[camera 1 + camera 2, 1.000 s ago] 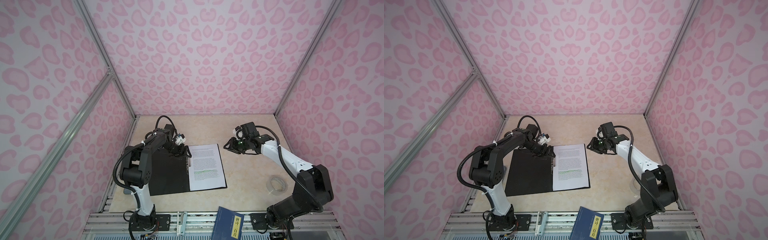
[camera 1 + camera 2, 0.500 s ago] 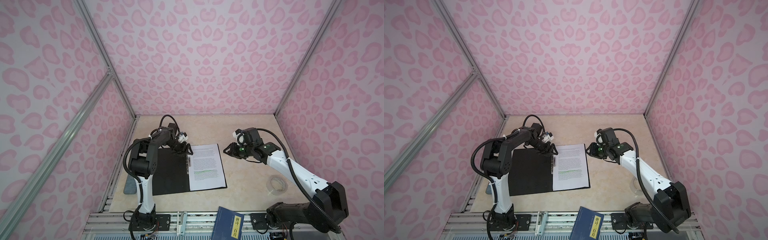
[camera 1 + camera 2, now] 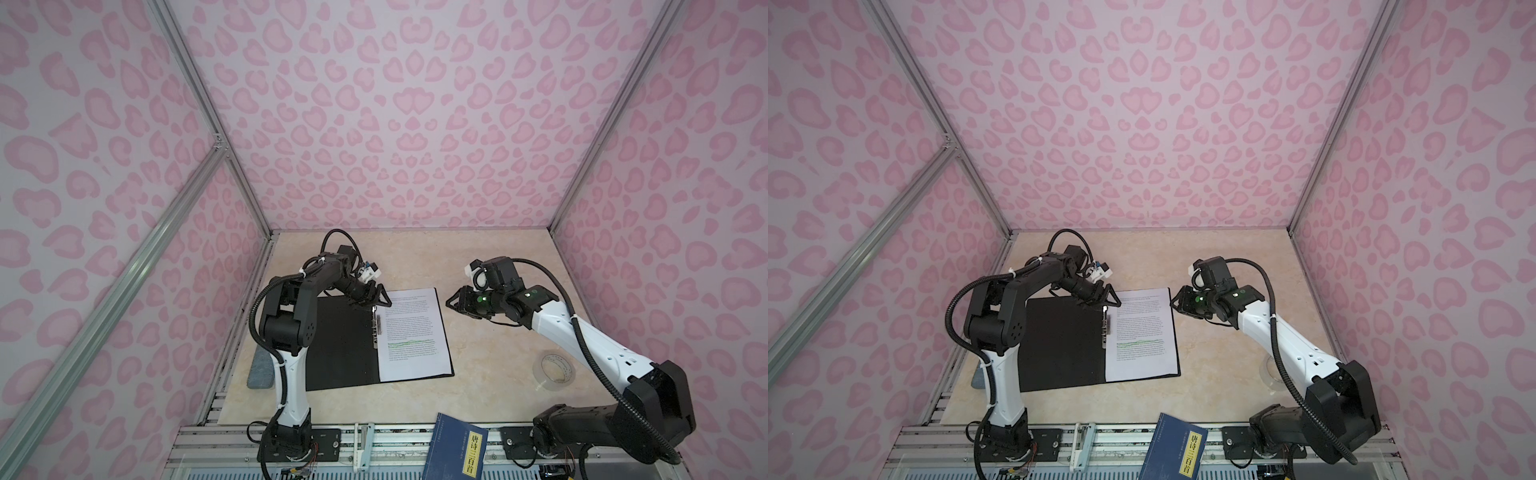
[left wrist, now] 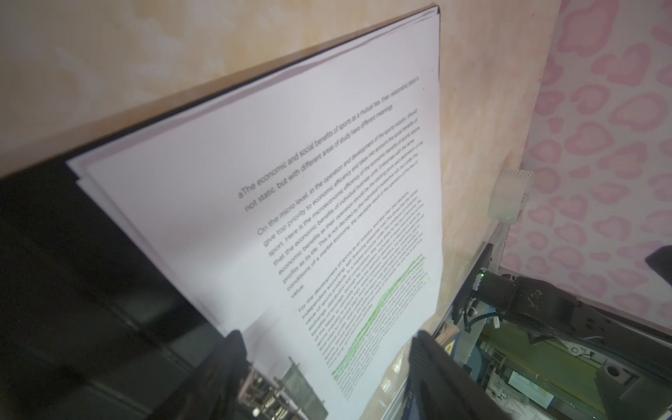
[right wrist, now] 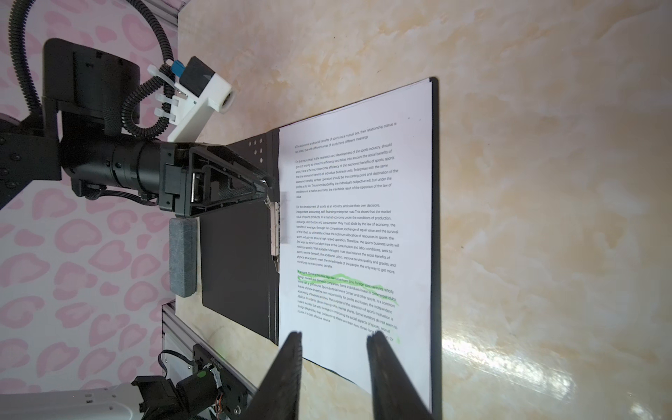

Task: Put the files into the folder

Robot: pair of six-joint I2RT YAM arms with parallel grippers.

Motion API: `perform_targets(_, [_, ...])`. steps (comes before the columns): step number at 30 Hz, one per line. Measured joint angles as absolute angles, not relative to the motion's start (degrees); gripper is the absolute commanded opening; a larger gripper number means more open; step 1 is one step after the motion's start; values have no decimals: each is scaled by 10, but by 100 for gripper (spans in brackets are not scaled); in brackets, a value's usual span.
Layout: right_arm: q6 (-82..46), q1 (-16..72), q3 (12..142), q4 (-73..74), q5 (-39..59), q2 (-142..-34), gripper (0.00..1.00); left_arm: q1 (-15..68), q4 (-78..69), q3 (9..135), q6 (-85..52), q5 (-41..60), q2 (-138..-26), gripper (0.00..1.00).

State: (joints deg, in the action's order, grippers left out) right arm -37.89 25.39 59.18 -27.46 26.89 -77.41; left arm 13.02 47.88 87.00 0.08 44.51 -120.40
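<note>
The folder [image 3: 340,345] is lying open on the surface [image 3: 490,365], the files [image 3: 415,332] resting on its right half beside the metal clip [image 3: 376,328]. The left tool [image 3: 380,300] is hovering with jaws apart at the clip's far end. The right tool [image 3: 451,301], also parted and empty, is hanging near the files' far corner.

You have soft, even light from above in both top views, with only faint shadows under the arms on the table [image 3: 478,374]. The wall bars bow a little toward the picture edges. In the right wrist view, bright glare streaks the table right of the files [image 5: 356,218]. In the left wrist view the print reads sharp mid-page, while the folder [image 4: 72,272] and the left gripper [image 4: 327,332] go dark and blurred.
</note>
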Motion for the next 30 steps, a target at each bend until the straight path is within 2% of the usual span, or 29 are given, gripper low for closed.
perform_targets(21, [-378,256,598,-270,266,-776,34,150,526,779,56,511,-1072,75])
perform_targets(30, [-368,276,642,-303,228,-780,36,138,541,829,59,421,-978,78])
